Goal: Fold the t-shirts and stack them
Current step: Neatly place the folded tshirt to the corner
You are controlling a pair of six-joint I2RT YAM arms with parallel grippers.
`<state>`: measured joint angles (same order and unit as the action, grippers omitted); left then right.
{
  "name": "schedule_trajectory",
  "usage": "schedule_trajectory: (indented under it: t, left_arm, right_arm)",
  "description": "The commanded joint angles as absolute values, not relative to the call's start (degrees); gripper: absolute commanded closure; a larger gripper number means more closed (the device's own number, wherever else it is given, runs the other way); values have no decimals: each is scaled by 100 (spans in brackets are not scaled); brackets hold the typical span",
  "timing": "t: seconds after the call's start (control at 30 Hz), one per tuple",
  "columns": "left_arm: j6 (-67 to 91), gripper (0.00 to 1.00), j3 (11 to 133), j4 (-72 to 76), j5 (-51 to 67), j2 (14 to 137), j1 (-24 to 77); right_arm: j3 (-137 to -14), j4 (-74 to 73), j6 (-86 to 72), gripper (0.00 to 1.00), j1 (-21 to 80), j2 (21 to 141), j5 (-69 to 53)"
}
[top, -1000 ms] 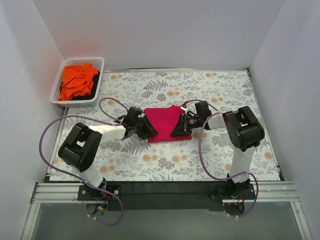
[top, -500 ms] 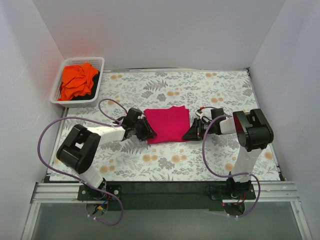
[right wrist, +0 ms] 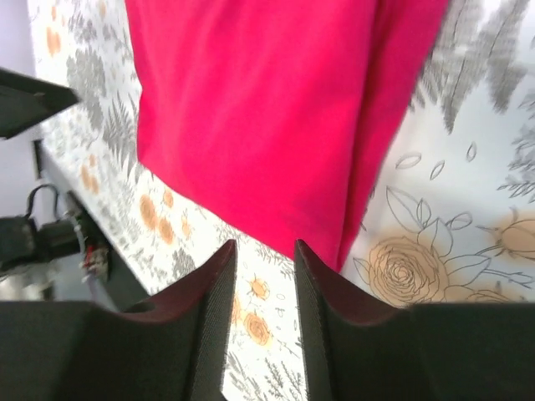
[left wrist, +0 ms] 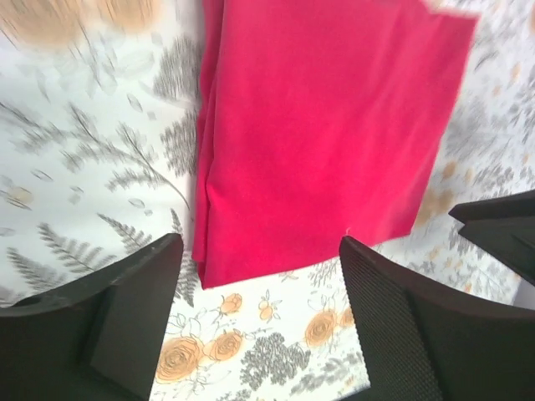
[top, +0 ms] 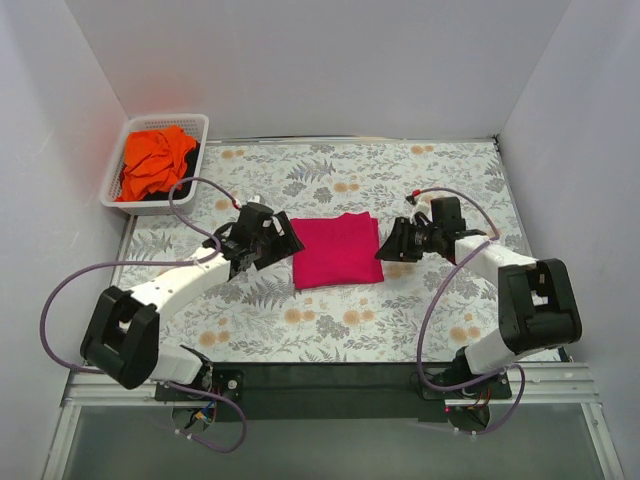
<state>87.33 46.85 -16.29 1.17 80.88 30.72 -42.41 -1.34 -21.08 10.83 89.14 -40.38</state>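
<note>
We show the magenta t-shirt (top: 337, 250) lying flat on the flower-patterned desk (top: 330, 170), folded into a compact rectangle near the desk's middle, between the two arms. The left pincer (top: 278, 245) sits just beside the shirt's left edge. In the left wrist view its fingers (left wrist: 138, 309) are spread wide, with nothing held between them and the near edge of the folded cloth visible below. The right pincer (top: 388, 243) sits just beside the shirt's right edge. In the right wrist view its fingers (right wrist: 209, 317) are parted by only a narrow gap, which holds nothing and shows bare desk. Neither pincer touches the cloth. The orange t-shirt (top: 155, 165) lies crumpled in the white slatted basket (top: 165, 120) at the desk's far left corner, well apart from both pincers.
</note>
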Motion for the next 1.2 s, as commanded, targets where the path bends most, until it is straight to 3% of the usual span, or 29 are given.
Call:
schedule_trajectory:
  t: [0.0, 0.1, 0.2, 0.43, 0.83, 1.03, 1.17]
  left_arm:
    - [7965, 29, 5185, -2267, -1069, 7489, 3059]
    - [7665, 26, 5221, -2443, -1641, 7208, 3059]
    - [7288, 25, 5089, -2443, -2203, 6918, 3041]
    - [6759, 25, 4633, -2155, -2970, 6408, 3006]
    - [6715, 25, 4034, -1828, -2927, 6205, 3006]
    - [6645, 25, 4034, -1802, -2839, 6179, 3006]
    - [6645, 25, 4043, -1802, -2786, 6161, 2971]
  right_arm:
    - [-4692, -966, -1705, 57, 1379, 8395, -2683]
    - [-5246, -1467, -1468, 49, 1809, 8498, -1751]
    - [-5808, -1687, -1415, 49, 1995, 8814, -1082]
    - [-6670, -1881, -1547, 52, 2153, 9755, -668]
    - [-7330, -1978, -1749, 54, 2180, 10872, -282]
    - [-7505, -2039, -1521, 66, 2180, 11232, -167]
    - [-7681, -2206, -1065, 80, 2171, 11504, -44]
